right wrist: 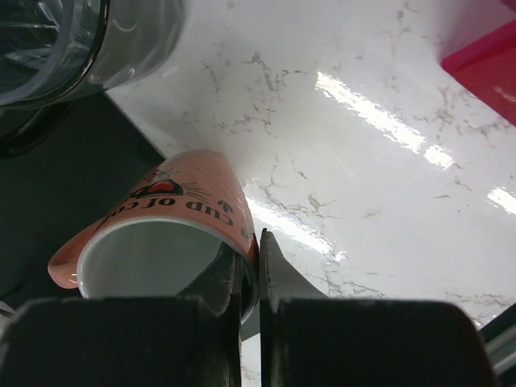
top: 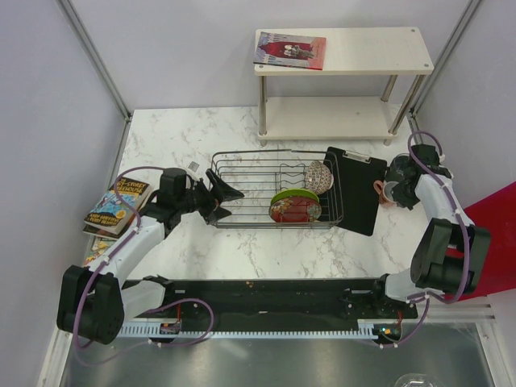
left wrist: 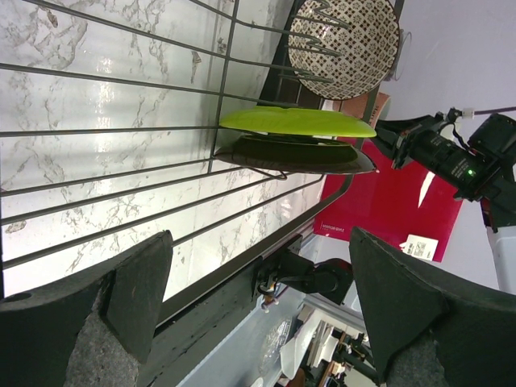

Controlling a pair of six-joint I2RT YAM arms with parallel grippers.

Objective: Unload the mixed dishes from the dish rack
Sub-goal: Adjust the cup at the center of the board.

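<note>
The dark wire dish rack (top: 250, 173) stands mid-table. At its right end are the lime-green plate (top: 290, 195), the red patterned dish (top: 292, 212) in front of it, and the grey-beige patterned bowl (top: 319, 176) on edge. My left gripper (top: 224, 198) is open and empty at the rack's left end. In the left wrist view (left wrist: 258, 306) the plate (left wrist: 298, 122) and bowl (left wrist: 347, 40) show ahead. My right gripper (top: 393, 192) is shut on the rim of the small pink cup (right wrist: 161, 201), one finger inside, at the board's right edge. A dark cup (right wrist: 81, 40) stands beside it.
A black flat clipboard-like board (top: 359, 189) lies right of the rack. A white two-tier shelf (top: 339, 81) stands at the back with a book (top: 290, 50) on top. Books (top: 117, 205) lie at the left edge. A red panel (top: 496, 234) is at the right.
</note>
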